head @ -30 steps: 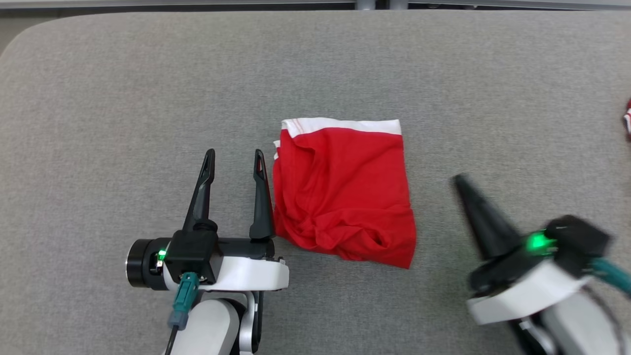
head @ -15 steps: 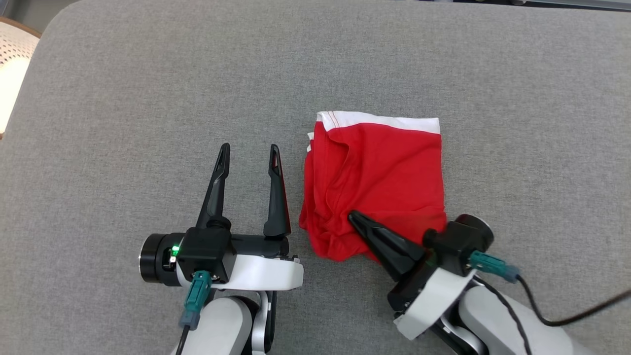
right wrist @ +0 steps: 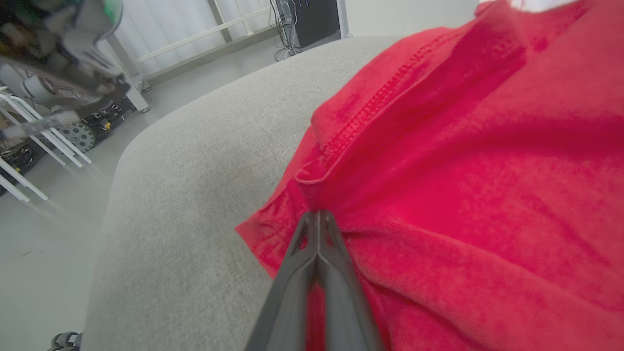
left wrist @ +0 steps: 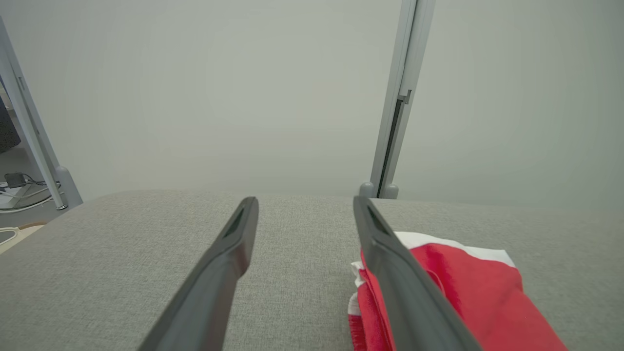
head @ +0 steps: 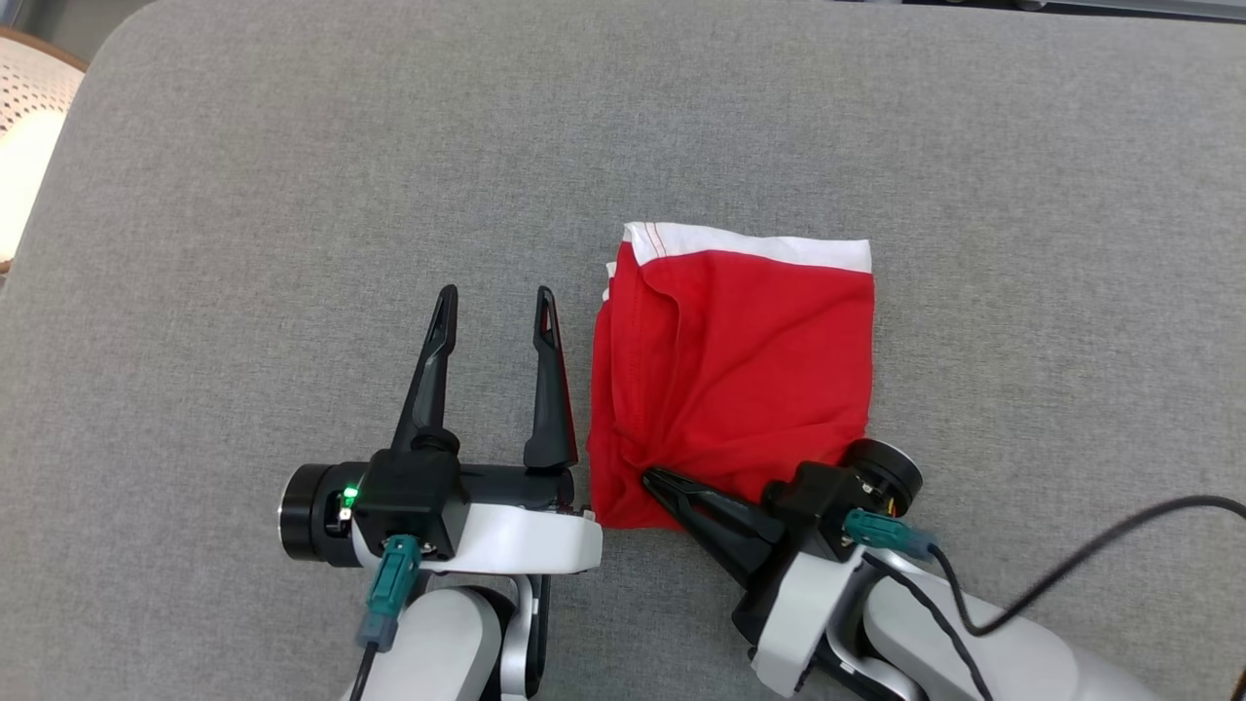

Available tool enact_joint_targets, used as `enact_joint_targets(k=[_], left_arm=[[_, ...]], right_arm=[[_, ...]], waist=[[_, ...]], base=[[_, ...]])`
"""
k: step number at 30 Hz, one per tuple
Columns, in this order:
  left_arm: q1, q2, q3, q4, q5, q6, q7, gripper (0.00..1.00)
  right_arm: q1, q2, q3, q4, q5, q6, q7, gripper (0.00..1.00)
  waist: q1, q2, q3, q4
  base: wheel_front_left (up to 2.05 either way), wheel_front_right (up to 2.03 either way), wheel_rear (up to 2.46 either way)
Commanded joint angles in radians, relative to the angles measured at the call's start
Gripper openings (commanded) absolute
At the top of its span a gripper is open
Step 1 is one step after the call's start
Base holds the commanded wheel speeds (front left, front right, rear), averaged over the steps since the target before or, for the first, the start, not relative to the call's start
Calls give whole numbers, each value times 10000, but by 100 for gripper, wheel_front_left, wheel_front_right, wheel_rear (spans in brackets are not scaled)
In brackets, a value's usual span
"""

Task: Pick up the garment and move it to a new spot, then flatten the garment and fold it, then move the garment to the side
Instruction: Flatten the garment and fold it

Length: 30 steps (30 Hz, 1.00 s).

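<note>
Red shorts [head: 750,360] lying folded on grey bench [head: 292,195].
Right claw [head: 650,477] is pinching one corner, left claw [head: 496,297] is gaping wide; one-point dragging risks unfolding.

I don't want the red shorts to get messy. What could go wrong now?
1. The right gripper is shut on a small pinch near one corner of the red shorts; pulling from there may undo the fold or bunch the cloth.
2. The pinch looks thin, so the cloth might slip out.
3. The open left gripper sits right beside the shorts' edge and could snag them.
</note>
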Motion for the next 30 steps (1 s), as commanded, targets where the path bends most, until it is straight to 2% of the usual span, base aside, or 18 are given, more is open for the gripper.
enact_joint_targets(k=[1,4,5,6,7,11,16,25,30], left_arm=[[-52,38,54,5,-47,0,-45,100],[82,38,155,23,-4,-29,-45,100],[123,38,187,13,14,-53,-45,100],[127,38,221,17,42,-72,-45,100],[149,38,256,31,60,-104,-45,100],[164,37,436,60,140,-241,-45,100],[230,38,651,192,317,-398,-45,100],[555,41,1082,362,772,-757,-45,100],[742,39,1315,471,881,-1029,-45,100]], right_arm=[[-20,-100,74,-162,101,49,-125,0],[21,-487,-115,-1039,194,39,-323,0],[101,-656,-287,-1426,224,39,-344,27],[236,-840,-418,-1812,306,39,-369,62],[359,-1056,-619,-2216,332,39,-375,100],[1053,-1697,-2089,-3787,407,37,-379,100],[2207,-2011,-4375,-4618,319,37,-379,100],[3961,-1547,-8646,-4454,-340,37,-380,100],[4625,-1173,-10288,-4463,-906,37,-379,100]], waist=[[0,0,-28,-28],[0,0,-152,-155],[0,0,-189,-207],[0,0,-229,-265],[0,0,-272,-321],[0,0,-403,-564],[0,0,-600,-831],[0,0,-1037,-1210],[0,0,-1329,-1381]], base=[[0,0,0],[0,0,0],[0,0,0],[0,0,0],[0,0,0],[0,0,0],[0,0,0],[0,0,0],[0,0,0]])
